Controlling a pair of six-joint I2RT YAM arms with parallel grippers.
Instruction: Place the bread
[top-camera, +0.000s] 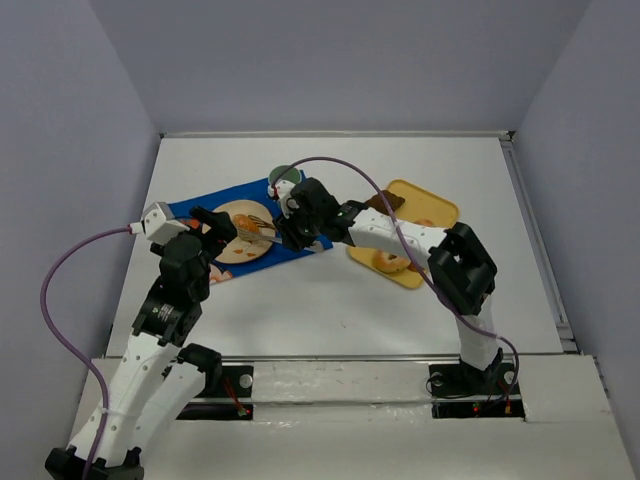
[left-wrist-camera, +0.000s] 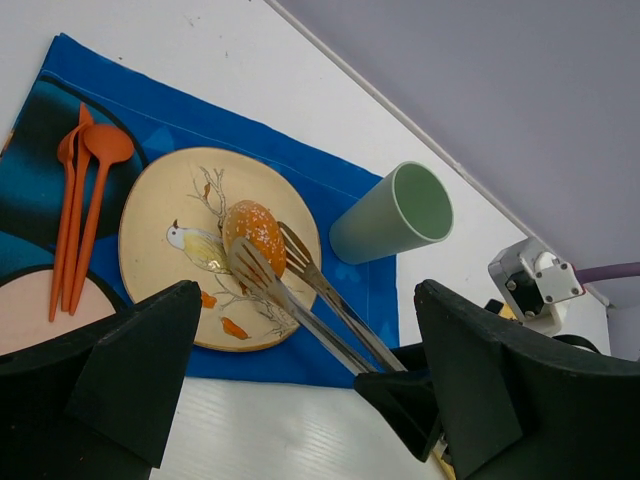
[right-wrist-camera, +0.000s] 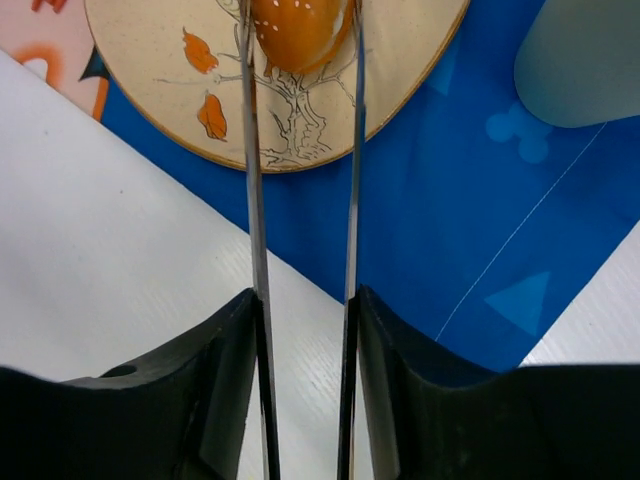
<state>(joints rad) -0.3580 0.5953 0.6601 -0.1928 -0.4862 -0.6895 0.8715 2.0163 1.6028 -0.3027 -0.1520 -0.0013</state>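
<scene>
Bread, small glossy orange oval roll (left-wrist-camera: 254, 232), at centre of round cream bird-pattern plate (left-wrist-camera: 140, 225), pinched betw. steel tongs (right-wrist-camera: 250, 200). Handles clamped in right gripper (right-wrist-camera: 303, 310); left gripper (top-camera: 215, 225) spread wide, empty. Rec.: ease squeeze slowly, withdraw w/o dragging roll.

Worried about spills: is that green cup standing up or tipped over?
Upright. The green cup stands on its base at the edge of the blue mat; from overhead its round mouth faces up.

Robotics test cell: plain grey panels (top-camera: 340, 60) are enclosing a white bench (top-camera: 330, 310); left arm (top-camera: 165, 300) and right arm (top-camera: 400, 235) are sitting bolted at its near edge.
</scene>
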